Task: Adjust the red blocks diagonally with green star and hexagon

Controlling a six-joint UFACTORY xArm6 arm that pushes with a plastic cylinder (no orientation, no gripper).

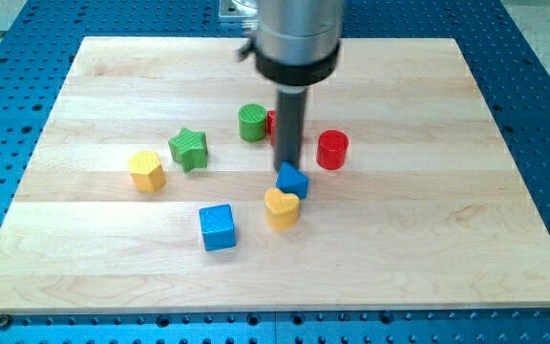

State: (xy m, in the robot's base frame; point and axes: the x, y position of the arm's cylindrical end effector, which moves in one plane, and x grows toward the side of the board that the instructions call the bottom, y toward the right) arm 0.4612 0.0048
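A red cylinder stands right of centre. A second red block is mostly hidden behind my rod, touching the right side of a green cylinder. A green star lies to the left of it. My tip sits between the two red blocks, just above a small blue block and close to touching it. The tip is left of the red cylinder and apart from it.
A yellow hexagon lies at the view's left. A blue cube and a yellow heart lie below the centre. The wooden board rests on a blue perforated table.
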